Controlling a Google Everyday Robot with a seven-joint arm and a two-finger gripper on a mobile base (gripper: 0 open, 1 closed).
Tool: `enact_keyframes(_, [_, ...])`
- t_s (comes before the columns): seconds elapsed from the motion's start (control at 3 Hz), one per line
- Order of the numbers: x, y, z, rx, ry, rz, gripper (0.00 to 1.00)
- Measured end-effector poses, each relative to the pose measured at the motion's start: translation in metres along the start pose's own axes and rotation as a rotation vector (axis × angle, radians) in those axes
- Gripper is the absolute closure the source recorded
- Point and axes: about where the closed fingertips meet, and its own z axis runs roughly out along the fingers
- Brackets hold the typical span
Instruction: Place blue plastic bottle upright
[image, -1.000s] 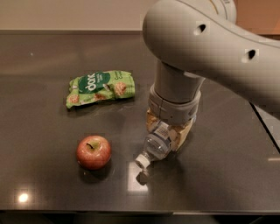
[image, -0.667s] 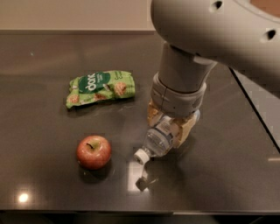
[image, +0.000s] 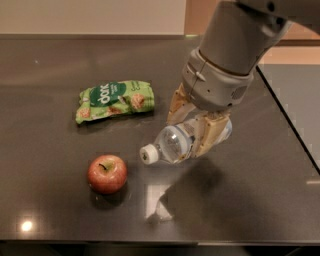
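The blue plastic bottle (image: 172, 144) is clear and pale blue with a white cap pointing left. It is tilted nearly on its side, held a little above the dark table (image: 55, 200). My gripper (image: 192, 125) is shut on the bottle's body, one tan finger (image: 209, 136) in front of it and one behind. The grey arm comes down from the upper right and the bottle's base end shows past the fingers.
A red apple (image: 107, 173) sits on the table left of and below the bottle's cap. A green snack bag (image: 115, 100) lies further back on the left. The table's right edge runs diagonally at the right side.
The gripper has lifted the bottle off the table and turned it, so the cap now points left instead of down-left. The arm has risen. Apple and bag have not moved.
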Motion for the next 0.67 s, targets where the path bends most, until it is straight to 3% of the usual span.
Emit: enact_keyframes(0.67, [-0.016,-0.015,-0.033,0.105,-0.265,0.199,1.0])
